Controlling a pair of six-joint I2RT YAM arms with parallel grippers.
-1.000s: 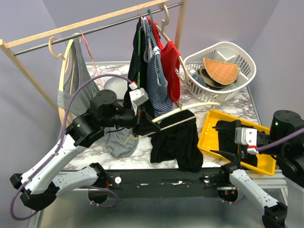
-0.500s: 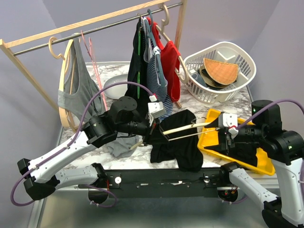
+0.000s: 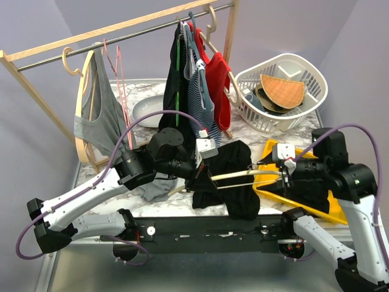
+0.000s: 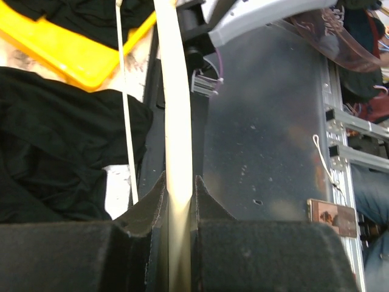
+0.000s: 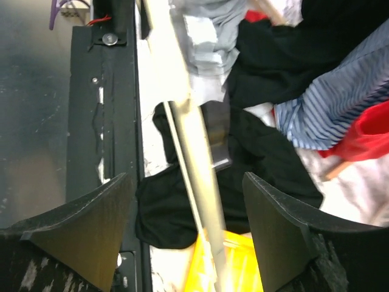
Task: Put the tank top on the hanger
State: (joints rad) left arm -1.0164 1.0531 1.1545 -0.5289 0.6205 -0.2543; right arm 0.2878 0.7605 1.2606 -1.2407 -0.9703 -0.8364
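Evidently the left gripper (image 4: 180, 204) clamps the hanger (image 3: 243, 176) above the tank top (image 3: 228, 159) so the right gripper (image 5: 185, 182), jaws spread, can brace it.

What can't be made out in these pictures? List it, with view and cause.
Top external: the hanger's hook, lost against the black tank top.
Top external: the tank top's straps, crumpled and partly under the left hand.
Right wrist: the hanger's outline, blurred between the right hand's open fingers.
Top external: the yellow tray's dark contents, covered by the right arm.
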